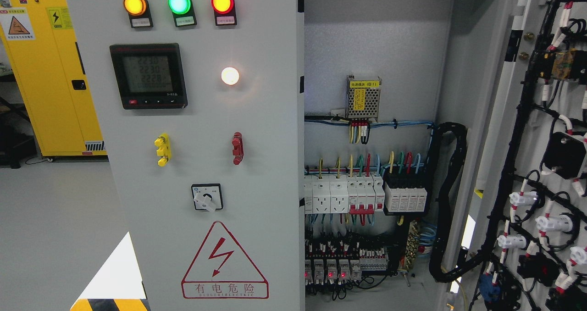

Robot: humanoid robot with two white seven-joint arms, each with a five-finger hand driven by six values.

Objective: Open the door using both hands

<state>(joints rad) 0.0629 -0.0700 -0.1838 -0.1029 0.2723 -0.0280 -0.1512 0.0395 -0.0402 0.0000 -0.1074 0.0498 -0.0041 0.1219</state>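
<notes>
The right-hand door of the electrical cabinet stands swung wide, its inner face with black wiring looms and white connectors turned toward us at the far right. Behind it the interior lies exposed: a power supply module, rows of breakers, a black cable chain. The left door, with its three indicator lamps, digital meter and rotary switch, looks closed. Neither robot hand is in sight, so I cannot tell whether they are released or clenched. By my reckoning the opening is done on the right side; the left door, if wanted, remains.
</notes>
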